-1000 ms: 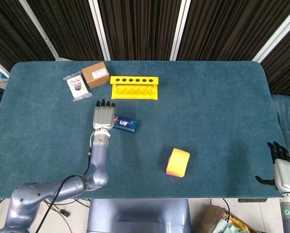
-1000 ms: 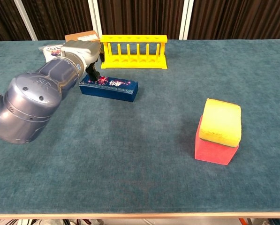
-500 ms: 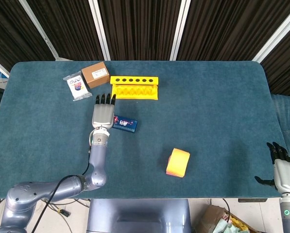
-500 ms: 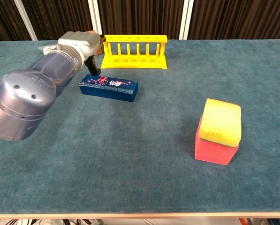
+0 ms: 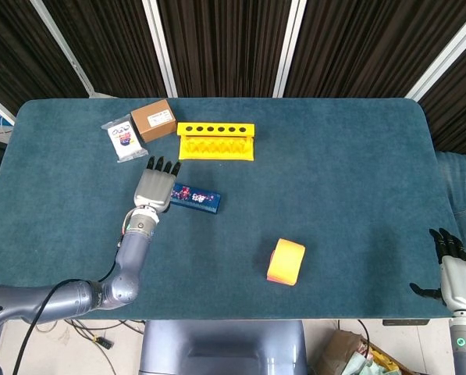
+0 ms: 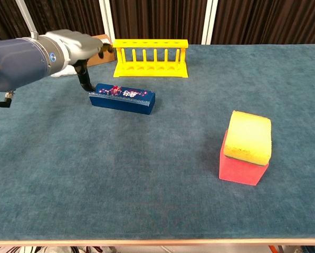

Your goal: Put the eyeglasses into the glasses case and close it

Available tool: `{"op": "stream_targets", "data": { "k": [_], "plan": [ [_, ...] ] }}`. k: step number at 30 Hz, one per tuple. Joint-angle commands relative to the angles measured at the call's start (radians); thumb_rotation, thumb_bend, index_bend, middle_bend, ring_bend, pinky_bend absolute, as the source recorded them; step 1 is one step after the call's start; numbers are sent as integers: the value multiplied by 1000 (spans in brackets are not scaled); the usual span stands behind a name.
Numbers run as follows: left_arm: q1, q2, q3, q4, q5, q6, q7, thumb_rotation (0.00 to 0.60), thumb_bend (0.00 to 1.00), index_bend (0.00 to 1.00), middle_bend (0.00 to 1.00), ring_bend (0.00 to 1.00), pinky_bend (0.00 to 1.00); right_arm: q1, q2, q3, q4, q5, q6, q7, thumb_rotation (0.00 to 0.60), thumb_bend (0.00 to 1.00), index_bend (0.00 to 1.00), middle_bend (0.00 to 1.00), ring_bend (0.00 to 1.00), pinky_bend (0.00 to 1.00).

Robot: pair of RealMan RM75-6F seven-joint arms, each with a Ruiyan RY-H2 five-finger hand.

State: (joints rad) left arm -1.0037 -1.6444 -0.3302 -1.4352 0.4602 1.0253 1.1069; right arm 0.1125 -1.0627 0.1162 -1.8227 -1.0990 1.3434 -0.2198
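A table covered in dark teal felt carries everything. Near its far edge stand a yellow rack, a brown box and a white packet (all close together). A blue case lies nearer the middle, and an orange-and-yellow block sits well apart, toward the front.

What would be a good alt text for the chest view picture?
The robot's left hand hovers at the left end of a dark blue box on a teal table. Behind stands a yellow rack; at right sits a yellow and red block.
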Motion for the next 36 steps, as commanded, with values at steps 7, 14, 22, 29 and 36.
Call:
{"op": "stream_targets", "data": {
  "k": [7,14,22,29,36],
  "plan": [
    [-50,-31,37,67,-16,-66,-41,600,214,76,157,6,69,2,4,1,-2,5,-6,6,600,0,0,0,0,211],
    [-68,-86,47,153,20,-92,-106,600,300,119,177,59,157,3,7,1,-5,6,-11,9,600,0,0,0,0,211],
    [-91,-157,59,263,45,-105,-150,600,306,151,215,60,158,4,10,3,-5,13,-15,14,600,0,0,0,0,211],
    [-96,-192,76,318,53,-120,-169,600,321,207,279,98,168,4,13,2,-8,12,-16,17,600,0,0,0,0,211],
    [-95,-205,78,341,71,-122,-196,600,329,255,332,104,171,5,14,2,-8,16,-21,20,600,0,0,0,0,211]
  ]
}}
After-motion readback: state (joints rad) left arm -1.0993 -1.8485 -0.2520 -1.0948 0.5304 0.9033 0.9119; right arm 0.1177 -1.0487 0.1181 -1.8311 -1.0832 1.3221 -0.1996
